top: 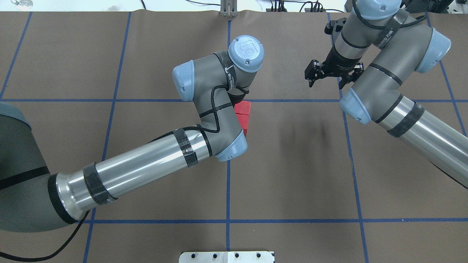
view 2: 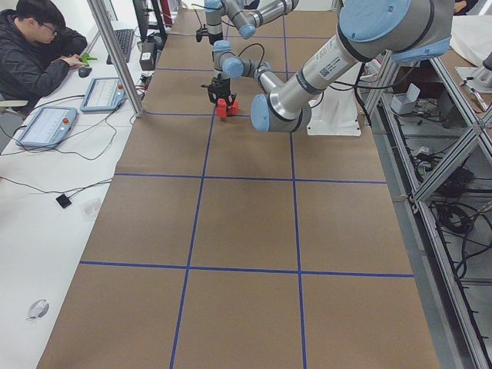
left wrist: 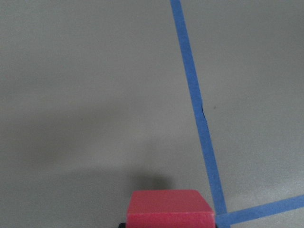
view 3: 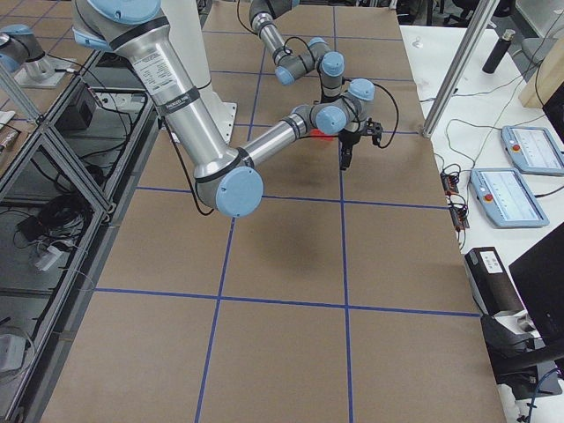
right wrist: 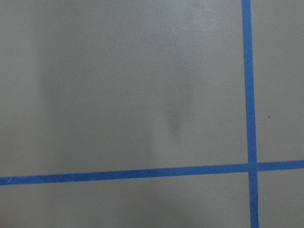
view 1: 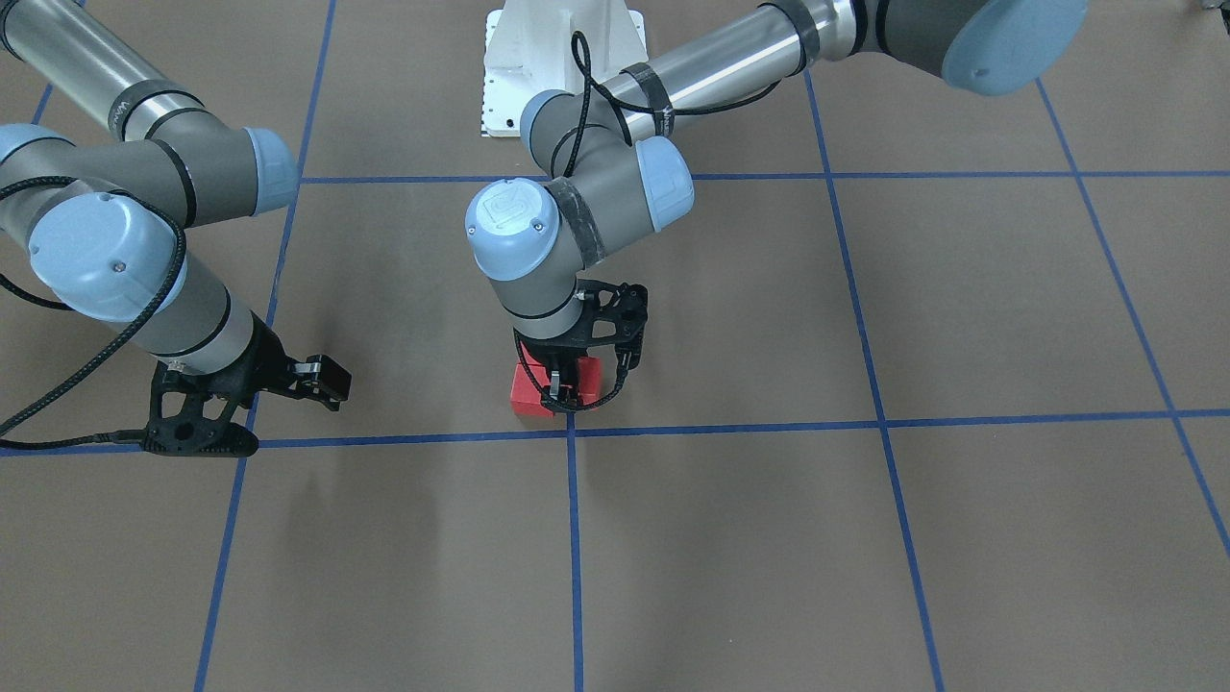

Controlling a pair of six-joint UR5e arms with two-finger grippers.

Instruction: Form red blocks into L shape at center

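Two red blocks lie in a row just right of the center in the overhead view, partly under my left arm. In the front view one red block sits by the center tape crossing. My left gripper stands straight down there, shut on another red block. The left wrist view shows that block at the bottom edge, close to the crossing. My right gripper is open and empty, well to the right of the blocks. It also shows in the front view.
The white robot base plate is behind the blocks on the robot's side. My left forearm slants across the near left squares. An operator sits at a side desk with tablets beyond the table's far edge.
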